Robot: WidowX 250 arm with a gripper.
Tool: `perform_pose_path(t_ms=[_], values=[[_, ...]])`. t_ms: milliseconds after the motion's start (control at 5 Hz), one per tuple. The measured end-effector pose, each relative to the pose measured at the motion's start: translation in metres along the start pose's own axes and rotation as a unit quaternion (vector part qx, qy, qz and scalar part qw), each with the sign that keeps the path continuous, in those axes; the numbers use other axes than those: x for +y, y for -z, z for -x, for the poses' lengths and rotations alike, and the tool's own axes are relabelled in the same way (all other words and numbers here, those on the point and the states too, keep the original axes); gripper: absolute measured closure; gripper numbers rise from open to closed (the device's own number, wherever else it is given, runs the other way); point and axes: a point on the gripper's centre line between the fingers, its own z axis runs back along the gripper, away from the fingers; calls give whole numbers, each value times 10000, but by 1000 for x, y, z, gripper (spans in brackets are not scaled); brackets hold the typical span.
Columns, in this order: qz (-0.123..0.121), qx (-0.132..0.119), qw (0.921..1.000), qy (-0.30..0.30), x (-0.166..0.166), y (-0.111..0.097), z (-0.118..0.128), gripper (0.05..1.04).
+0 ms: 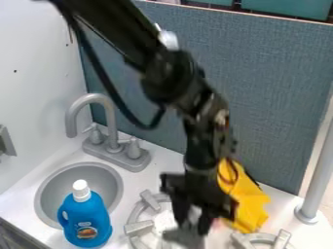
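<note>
- Gripper: black two-finger gripper (195, 214), pointing down over the R side of the grey ring burner (138, 228), nr the counter's front edge. Amt of opening, & whether anything is held: can't tell; its lower end is blurred.
- Arm: black robot arm (182, 80), in from top edge, slanting down; prob. steep so the gripper meets things from above.
- Yellow cloth-like thing (250, 204): crumpled, just R of & behind the gripper, twd the counter's back edge; nearest loose item. Prob. set back to stay off the burners; material unconfirmed.
- 2nd burner: grey, pronged (261, 238), at the front, R of the gripper.
- Bottle: blue plastic jug w/ white cap (81, 190), upright on the white counter (19, 209), nr front edge, L part. Capped, so prob. upright for stability & easy access; contents hidden.
- Basin: round grey sink (112, 181), L part of counter, partly hidden by the bottle, which stands in front of its rim.
- Faucet: grey, curved (109, 114), behind basin, nr back L corner; spout prob. angled to serve it.
</note>
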Motion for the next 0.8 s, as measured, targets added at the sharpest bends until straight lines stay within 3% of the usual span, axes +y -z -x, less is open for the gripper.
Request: perform_pose_path(t_ms=[200,400,600,800], values=[[-553,-142,9966,-598,25,-22,2,598],[-776,-5,9932,-863,49,-12,-1,598],[-860,535,9897,-1010,67,21,7,598],[-797,604,9901,-989,72,41,3,598]])
